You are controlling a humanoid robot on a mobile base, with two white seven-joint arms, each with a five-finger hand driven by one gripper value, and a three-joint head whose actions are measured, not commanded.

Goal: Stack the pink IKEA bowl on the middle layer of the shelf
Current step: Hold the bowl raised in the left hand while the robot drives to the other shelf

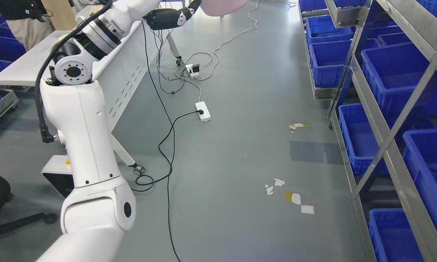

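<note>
Reaching up from the lower left, the left arm (pixel 91 120) ends at a dark hand (pixel 167 17) by the top edge, touching the pink bowl (pixel 224 6); the bowl is cut off there, and whether the fingers grip it cannot be told. A white surface (pixel 22 62) stands left, cables (pixel 167 138) and a power strip (pixel 203 111) cross the grey floor (pixel 240 153), and a metal shelf (pixel 378 120) of blue bins (pixel 397 72) lines the right.

A white power strip (pixel 203 111) lies mid-floor, black cables (pixel 167 145) trailing toward six o'clock. Blue bins (pixel 389 78) sit at three o'clock. A white table (pixel 29 65) stands at ten o'clock.
</note>
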